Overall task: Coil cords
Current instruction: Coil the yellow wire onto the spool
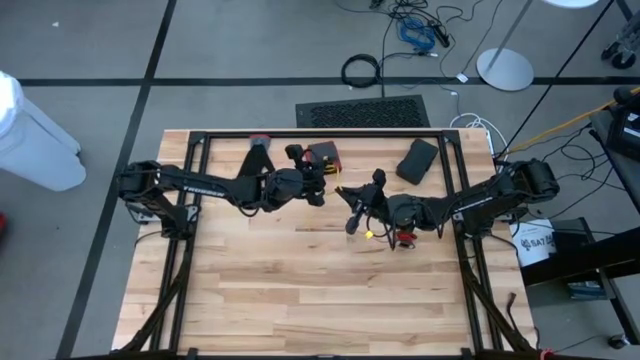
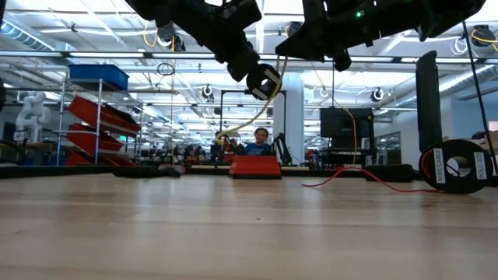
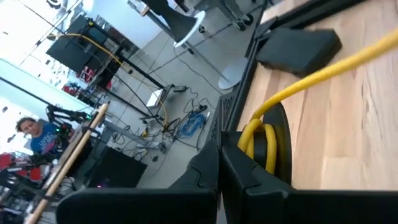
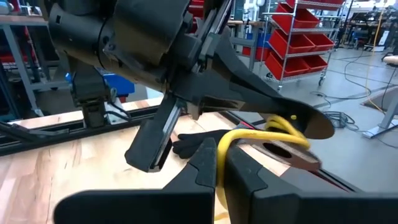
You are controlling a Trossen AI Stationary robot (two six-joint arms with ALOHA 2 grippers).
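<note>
Left gripper (image 1: 318,186) is raised above the table's (image 1: 300,290) far middle, jaws closed on a black spool wound with yellow cord (image 3: 323,71); its wrist view shows two or three yellow loops gathered beside the fingers, so coiling is judged under way, not finished. Right gripper (image 1: 352,222) hangs near centre, fingers closed on the same yellow cord (image 4: 249,138), a short run spanning the two. A red-tipped piece (image 1: 405,239) sits just beside the right arm, seemingly uncoiled; no short black cord can be made out.

Robotics lab, red bin shelves (image 2: 97,128), ceiling strip lights (image 2: 70,17), loose floor cables (image 1: 415,28)
</note>
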